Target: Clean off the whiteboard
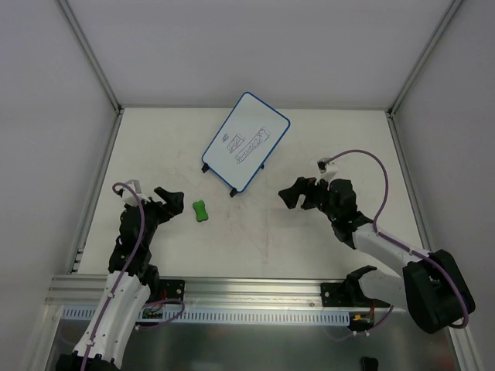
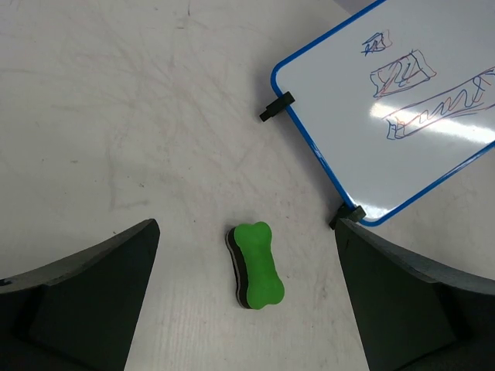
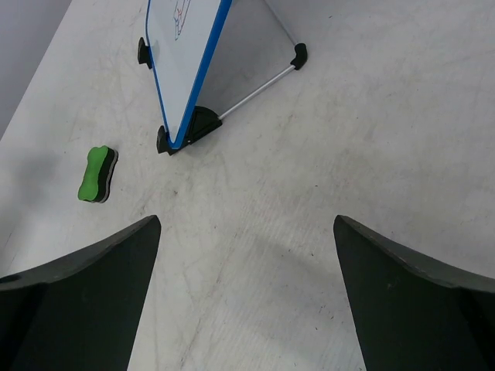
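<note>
So here's where we're at: the whiteboard [image 1: 246, 143] sits at the far middle of the table [image 1: 309, 239], turned at an angle and propped at a tilt on black feet [image 3: 193, 127] and a thin rod [image 3: 255, 97]. Both arms are empty. The left gripper [image 1: 174, 202] has its fingers spread wide, with the green eraser [image 1: 200, 210] lying flat just ahead of it. The right gripper [image 1: 285, 195] is spread wide too, near the board's front corner but not touching it.

What worries us is that prop. Rub too hard and we reckon the board slides away or folds back, since nothing is bracing it. The right arm probably needs to steady it. The eraser is also low and bone-shaped, so a sloppy pinch could skid it along the table or grab it crooked, and then the pad won't meet the board flat.

Head count:
- one whiteboard
- one eraser
- two grippers
- three patches of scribbles [image 2: 433, 108]
- three feet that we can see
</note>
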You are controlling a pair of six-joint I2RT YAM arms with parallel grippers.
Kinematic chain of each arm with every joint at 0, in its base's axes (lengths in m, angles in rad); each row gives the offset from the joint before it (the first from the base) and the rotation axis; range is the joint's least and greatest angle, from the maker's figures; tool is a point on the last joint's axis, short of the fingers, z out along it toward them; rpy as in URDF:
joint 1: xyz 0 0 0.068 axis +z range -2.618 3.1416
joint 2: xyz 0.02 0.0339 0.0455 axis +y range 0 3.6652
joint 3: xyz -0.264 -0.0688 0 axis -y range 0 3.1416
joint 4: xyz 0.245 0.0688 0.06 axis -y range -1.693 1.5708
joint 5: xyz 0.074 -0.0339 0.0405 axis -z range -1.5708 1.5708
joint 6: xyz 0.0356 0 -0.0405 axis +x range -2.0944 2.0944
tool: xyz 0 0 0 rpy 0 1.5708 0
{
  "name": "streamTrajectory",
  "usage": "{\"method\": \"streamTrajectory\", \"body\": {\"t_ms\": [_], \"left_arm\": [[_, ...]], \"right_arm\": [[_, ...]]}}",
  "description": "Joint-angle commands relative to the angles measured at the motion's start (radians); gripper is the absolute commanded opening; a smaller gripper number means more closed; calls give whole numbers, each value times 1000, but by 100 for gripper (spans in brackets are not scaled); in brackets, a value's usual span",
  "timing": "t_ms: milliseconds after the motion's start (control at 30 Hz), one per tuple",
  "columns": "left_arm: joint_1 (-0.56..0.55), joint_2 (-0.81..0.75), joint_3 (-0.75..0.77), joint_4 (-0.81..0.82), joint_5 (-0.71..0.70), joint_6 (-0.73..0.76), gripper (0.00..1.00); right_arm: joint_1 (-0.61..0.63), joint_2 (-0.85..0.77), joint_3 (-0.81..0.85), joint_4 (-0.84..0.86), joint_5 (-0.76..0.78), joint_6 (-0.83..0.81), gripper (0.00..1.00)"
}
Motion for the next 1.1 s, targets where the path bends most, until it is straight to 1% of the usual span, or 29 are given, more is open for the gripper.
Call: {"method": "streamTrajectory", "body": {"t_ms": [0,67,100,167,267,333,367,467,500,567,600,633,700,733,767,867,933,1000,1033,1067], "left_arm": [[-5,-10,17,5,-14,-4,99],[-5,-7,21,5,6,-12,99],[-5,-6,20,3,11,-18,99],[-5,4,20,5,12,-54,99],[-5,42,27,3,26,-62,99],[-5,69,32,2,26,-62,99],[-5,100,38,2,50,-59,99],[-5,139,47,-1,61,-52,99],[-5,146,49,-1,57,-50,99],[-6,168,55,-4,58,-33,99],[-6,174,58,-4,63,-26,99],[-8,182,63,-6,74,-19,99],[-12,206,75,-15,65,-16,99],[-17,221,84,-23,58,-15,99],[-18,226,90,-29,54,-12,99],[-57,232,101,-47,-4,-12,99],[-107,231,104,-50,-41,-13,99],[-153,235,115,-58,-112,-13,99],[-203,243,126,-63,-136,-9,99],[-227,267,153,-63,-159,-10,99]], "right_arm": [[6,2,36,9,-9,-29,99],[6,3,33,8,-1,-33,99],[6,7,35,6,-26,-46,99],[-4,22,45,5,-32,-41,99],[-49,62,90,52,-174,29,99],[-54,80,119,96,-195,77,99],[-60,89,125,113,-196,88,99],[-83,141,139,239,-218,161,99],[-92,158,142,326,-245,186,99],[-120,226,159,408,-270,265,99],[-128,253,167,501,-302,298,99],[-138,322,176,552,-320,330,99],[-163,385,202,683,-354,414,99],[-174,433,210,705,-362,424,99],[-175,447,219,715,-368,425,99],[-178,477,246,713,-380,395,99],[-182,491,266,713,-383,387,99],[-183,516,283,713,-383,384,99],[-183,523,305,713,-385,382,99],[-185,533,317,713,-386,382,99]]}}
